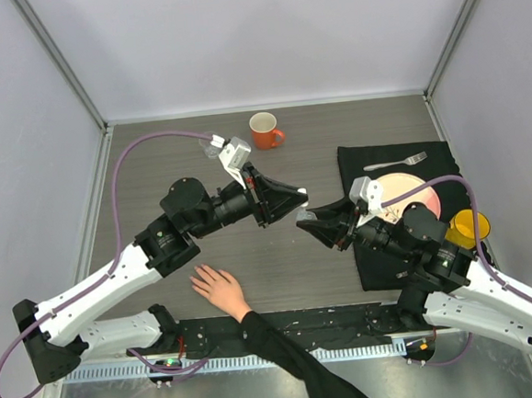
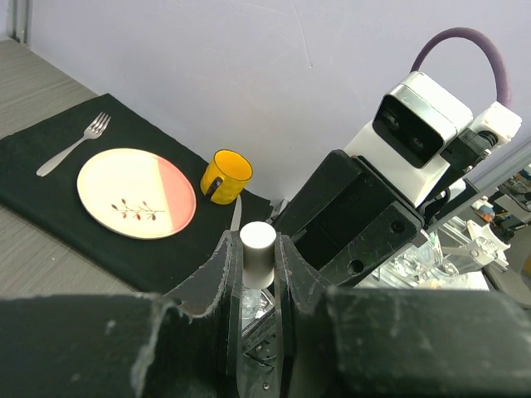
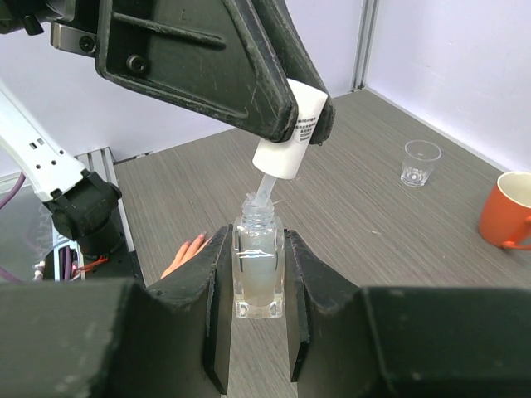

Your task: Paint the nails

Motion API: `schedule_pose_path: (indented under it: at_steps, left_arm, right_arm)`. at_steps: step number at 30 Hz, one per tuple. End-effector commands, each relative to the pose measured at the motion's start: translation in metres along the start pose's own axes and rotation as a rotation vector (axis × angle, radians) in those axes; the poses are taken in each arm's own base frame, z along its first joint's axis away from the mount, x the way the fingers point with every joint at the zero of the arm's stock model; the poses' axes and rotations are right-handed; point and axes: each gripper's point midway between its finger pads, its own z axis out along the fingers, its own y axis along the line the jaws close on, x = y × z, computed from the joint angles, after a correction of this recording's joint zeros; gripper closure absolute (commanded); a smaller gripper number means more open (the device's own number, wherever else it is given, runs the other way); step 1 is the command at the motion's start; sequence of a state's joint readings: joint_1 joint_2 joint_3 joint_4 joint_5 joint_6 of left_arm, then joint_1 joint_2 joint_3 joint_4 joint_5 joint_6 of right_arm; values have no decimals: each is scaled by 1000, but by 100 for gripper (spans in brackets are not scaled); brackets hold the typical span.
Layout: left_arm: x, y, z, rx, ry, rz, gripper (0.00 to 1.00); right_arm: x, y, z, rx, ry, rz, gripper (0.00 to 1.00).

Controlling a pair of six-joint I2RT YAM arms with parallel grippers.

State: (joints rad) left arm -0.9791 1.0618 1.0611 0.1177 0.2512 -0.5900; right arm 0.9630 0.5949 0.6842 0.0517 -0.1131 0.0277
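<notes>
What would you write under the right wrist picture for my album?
Right gripper grips a clear bottle; left gripper holds its white cap, brush tip at the open neck.

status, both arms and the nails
Left end effector shut on brush cap, brush at bottle neck. Right end effector shut on bottle. Hand flat on table, nothing over nails.

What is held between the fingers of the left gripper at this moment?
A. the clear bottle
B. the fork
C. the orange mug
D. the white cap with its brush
D: the left gripper is shut on the white cap. The cap's brush stem reaches down to the mouth of the clear bottle, which the right gripper holds.
</notes>
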Motion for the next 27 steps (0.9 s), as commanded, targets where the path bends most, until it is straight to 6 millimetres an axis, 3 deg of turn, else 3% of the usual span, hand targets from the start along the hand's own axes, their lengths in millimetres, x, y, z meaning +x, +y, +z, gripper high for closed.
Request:
schedule_pose_path:
  at_steps: [1,16,27]
  left_arm:
    - [3,-4,-1,16,-3,13,100]
    - [6,-2,-3,10,-3,13,100]
    - [14,2,-5,0,-22,30,100]
  right_arm:
    - [-34,-3,-3,23,-122,-18,99]
    - [-41,-4,0,25,-151,-15,99]
    - [-70,-5,2,45,-291,85,99]
